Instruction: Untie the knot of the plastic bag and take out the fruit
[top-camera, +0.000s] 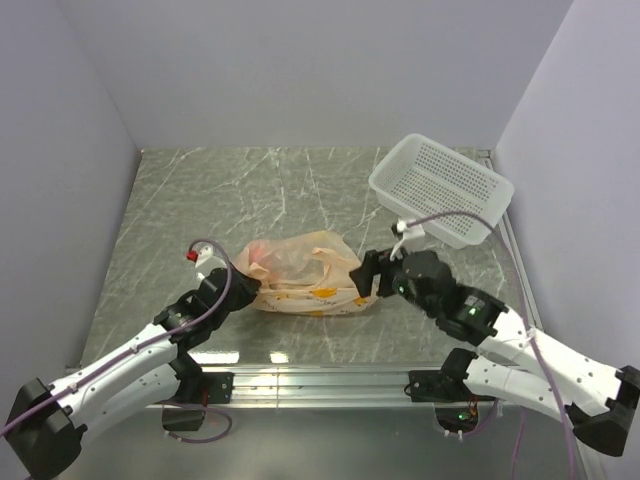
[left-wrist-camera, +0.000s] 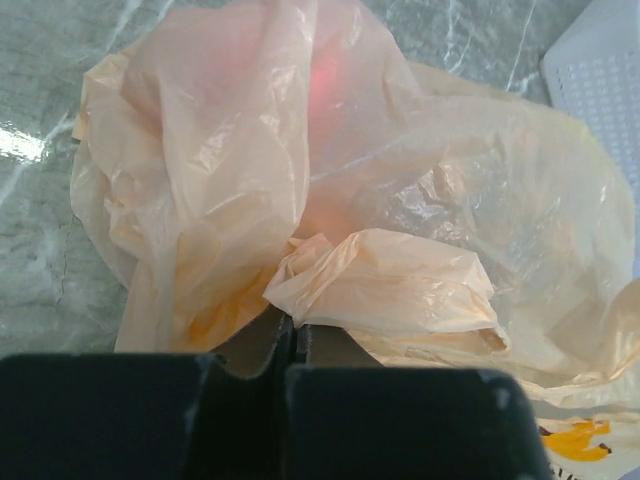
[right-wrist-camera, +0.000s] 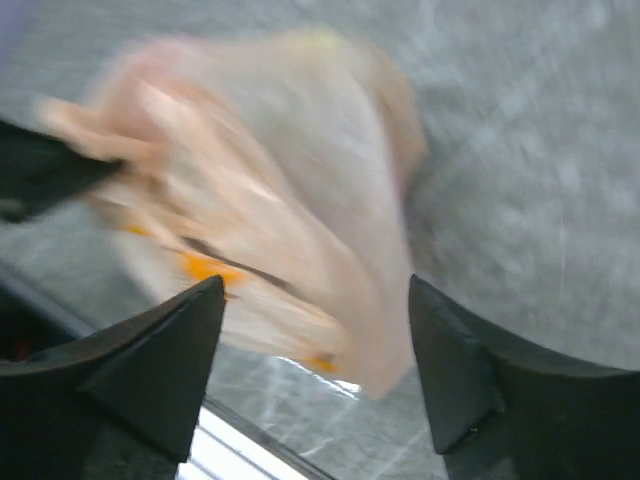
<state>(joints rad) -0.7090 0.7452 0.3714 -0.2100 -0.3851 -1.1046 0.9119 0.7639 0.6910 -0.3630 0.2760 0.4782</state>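
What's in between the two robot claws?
The plastic bag lies between the left claw and the right claw. The top view shows it.

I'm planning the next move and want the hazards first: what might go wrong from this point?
The left tool is shut on one thin fold of the plastic bag; pulling may tear it. The right tool, open, faces the bag's side in a blurred view; it may grab only loose film.

Glossy grey-green marble-pattern worktop (top-camera: 200, 200), white veins. Plain pale lilac walls (top-camera: 320, 70): one outboard of left tool (top-camera: 244, 286), one outboard of right tool (top-camera: 364, 274), one far ahead of both. Aluminium rail (top-camera: 320, 385) behind tools; glare patches (top-camera: 280, 357) just ahead of it.
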